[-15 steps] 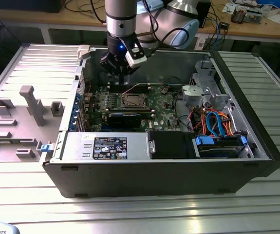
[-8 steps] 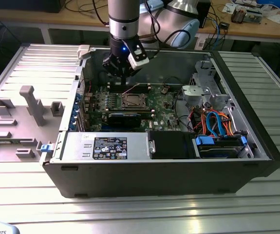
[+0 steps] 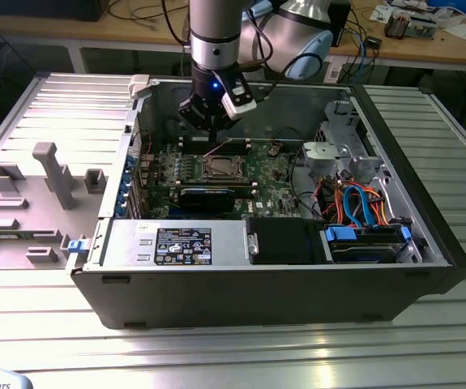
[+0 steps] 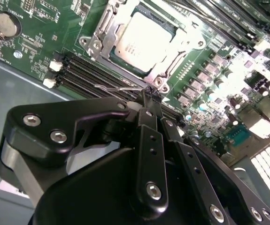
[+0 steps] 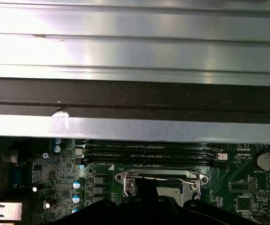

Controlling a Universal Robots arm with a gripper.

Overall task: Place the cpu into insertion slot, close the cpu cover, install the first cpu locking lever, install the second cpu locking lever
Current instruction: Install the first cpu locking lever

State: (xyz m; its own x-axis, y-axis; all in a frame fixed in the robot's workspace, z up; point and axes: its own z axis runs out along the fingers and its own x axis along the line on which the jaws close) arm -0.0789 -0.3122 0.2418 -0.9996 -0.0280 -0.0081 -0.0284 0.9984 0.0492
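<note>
Second wrist view puts me right over the work: the chip (image 4: 142, 40) sits flat in its socket (image 4: 107, 22) on the green board (image 4: 41, 40), and the thin metal cover frame (image 4: 179, 44) is already folded down around it. The black gripper (image 4: 149, 96) has its fingers closed together against a thin wire lever (image 4: 113, 88), just beside the long memory slots (image 4: 85, 70) and close to one corner of the socket.

From the exterior view the arm reaches down into the open computer case (image 3: 257, 304), the gripper (image 3: 208, 126) hanging just behind the socket (image 3: 220, 168).

To my eye this is the lever-locking stage. Doing it well looks like a matter of pressing the lever down with the closed fingers, since the wire is springy and would slip from the fingertips, and sweeping it along its own arc until it tucks under its catch. Forcing it sideways could bend it or scrape the memory slots.
</note>
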